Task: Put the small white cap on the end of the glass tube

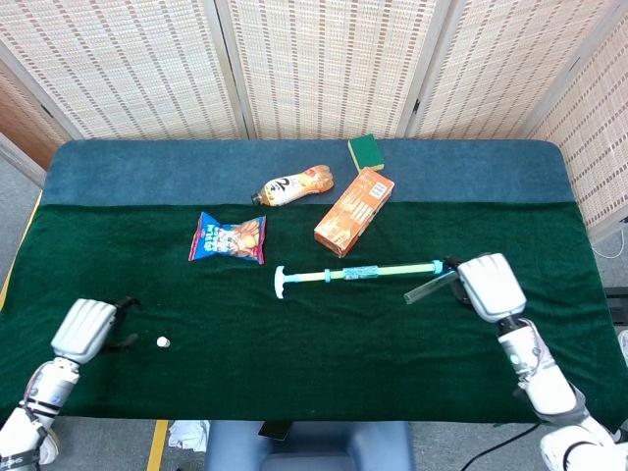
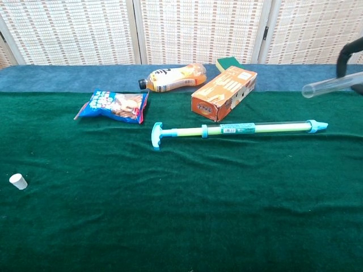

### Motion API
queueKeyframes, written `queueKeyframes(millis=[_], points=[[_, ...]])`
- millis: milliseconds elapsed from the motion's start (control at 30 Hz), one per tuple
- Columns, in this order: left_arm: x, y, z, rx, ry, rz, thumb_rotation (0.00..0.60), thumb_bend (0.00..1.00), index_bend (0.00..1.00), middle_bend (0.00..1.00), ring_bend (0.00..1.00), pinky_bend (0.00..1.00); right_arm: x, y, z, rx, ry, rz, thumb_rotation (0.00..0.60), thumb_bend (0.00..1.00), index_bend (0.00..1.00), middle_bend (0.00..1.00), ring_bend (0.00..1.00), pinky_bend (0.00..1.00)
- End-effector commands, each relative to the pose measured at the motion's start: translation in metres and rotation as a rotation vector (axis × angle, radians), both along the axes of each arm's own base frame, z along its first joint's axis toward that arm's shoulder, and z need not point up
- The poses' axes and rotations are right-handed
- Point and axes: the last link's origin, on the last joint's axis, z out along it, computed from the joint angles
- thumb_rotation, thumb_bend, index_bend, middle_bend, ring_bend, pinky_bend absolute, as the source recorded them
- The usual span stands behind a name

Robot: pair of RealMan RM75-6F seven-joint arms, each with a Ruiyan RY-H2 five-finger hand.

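The small white cap (image 1: 163, 341) (image 2: 18, 181) lies on the green cloth near the front left. My left hand (image 1: 86, 329) hovers just left of the cap, fingers curled in and holding nothing; the chest view does not show it. My right hand (image 1: 488, 286) is raised at the right and grips the clear glass tube (image 1: 429, 287) (image 2: 330, 86), whose open end points left. Only a dark finger edge (image 2: 343, 55) of that hand shows in the chest view.
A long green and teal syringe-like pump (image 1: 355, 273) lies across the middle. Behind it are an orange carton (image 1: 354, 211), a drink bottle (image 1: 292, 185), a blue snack bag (image 1: 229, 238) and a green sponge (image 1: 366, 150).
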Motion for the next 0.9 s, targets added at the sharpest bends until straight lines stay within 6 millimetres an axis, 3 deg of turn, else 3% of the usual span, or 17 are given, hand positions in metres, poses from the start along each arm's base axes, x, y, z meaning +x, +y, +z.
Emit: queueKeyframes(millis=[33, 600, 900], points=[[0.002, 0.001, -0.013, -0.028, 0.033, -0.023, 0.6, 0.28, 0.46, 0.89, 0.76, 0.74, -0.005, 0.004, 0.003, 0.001, -0.001, -0.02, 0.6, 0.61, 0.92, 1.0, 1.0, 1.0], [-0.005, -0.009, -0.049, -0.086, 0.091, -0.022, 0.6, 0.28, 0.48, 0.94, 0.81, 0.77, -0.015, 0.006, -0.009, 0.041, -0.01, -0.054, 0.6, 0.62, 0.92, 1.0, 1.0, 1.0], [-0.005, -0.007, -0.057, -0.094, 0.09, -0.012, 0.6, 0.36, 0.48, 0.94, 0.81, 0.78, -0.018, 0.006, -0.01, 0.044, -0.018, -0.061, 0.6, 0.63, 0.93, 1.0, 1.0, 1.0]])
